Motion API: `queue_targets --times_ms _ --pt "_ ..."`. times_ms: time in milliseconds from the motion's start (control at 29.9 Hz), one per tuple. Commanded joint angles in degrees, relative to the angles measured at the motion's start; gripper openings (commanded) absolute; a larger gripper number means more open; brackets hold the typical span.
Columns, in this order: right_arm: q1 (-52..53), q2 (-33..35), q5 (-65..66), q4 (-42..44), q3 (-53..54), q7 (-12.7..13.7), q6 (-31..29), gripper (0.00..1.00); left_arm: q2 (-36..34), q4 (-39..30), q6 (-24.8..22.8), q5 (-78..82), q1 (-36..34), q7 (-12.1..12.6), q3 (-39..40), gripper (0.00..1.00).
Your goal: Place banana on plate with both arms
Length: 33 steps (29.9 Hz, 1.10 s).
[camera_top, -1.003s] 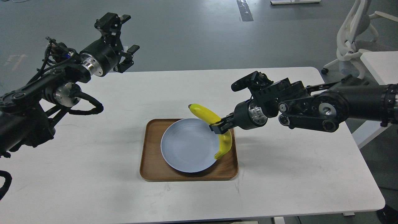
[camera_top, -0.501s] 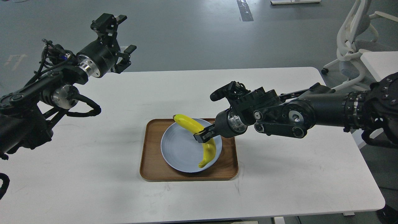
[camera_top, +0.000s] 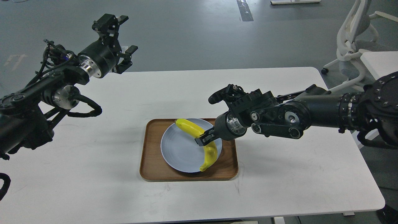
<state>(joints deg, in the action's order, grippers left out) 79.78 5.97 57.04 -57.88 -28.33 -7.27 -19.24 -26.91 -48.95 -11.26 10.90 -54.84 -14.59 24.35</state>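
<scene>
The yellow banana point(camera_top: 190, 128) lies across the right half of the pale blue-grey plate point(camera_top: 177, 149), one end at the plate's far rim, the other over its near right rim. My right gripper point(camera_top: 203, 139) is opening around the banana's middle, low over the plate. Whether the banana rests on the plate or hangs just above it I cannot tell. My left gripper point(camera_top: 119, 40) is open and empty, raised high beyond the table's far left edge, well away from the plate.
The plate sits in a brown wooden tray point(camera_top: 149, 169) at the middle of the white table point(camera_top: 93, 186). A white office chair point(camera_top: 353, 37) and another white table's corner point(camera_top: 381, 63) stand at the far right.
My right gripper carried the banana left from over the tray's right edge to over the plate, then lowered it slightly. The left arm barely moved.
</scene>
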Motion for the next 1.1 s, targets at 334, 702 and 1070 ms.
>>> queue_targets --times_ms 334,702,1070 --pt "0.99 1.49 -7.29 0.31 1.60 1.03 -2.20 0.99 0.01 0.00 -0.17 -0.53 -0.70 0.61 0.17 0.98" --pt "2.50 12.38 -21.31 4.08 17.22 1.11 -3.00 0.98 0.54 0.00 -0.17 -0.97 -0.53 0.35 0.26 0.98" --pt "-19.11 16.44 -48.06 12.95 54.56 1.20 3.58 0.98 2.30 0.53 -2.54 -6.59 4.30 0.26 3.94 0.98"
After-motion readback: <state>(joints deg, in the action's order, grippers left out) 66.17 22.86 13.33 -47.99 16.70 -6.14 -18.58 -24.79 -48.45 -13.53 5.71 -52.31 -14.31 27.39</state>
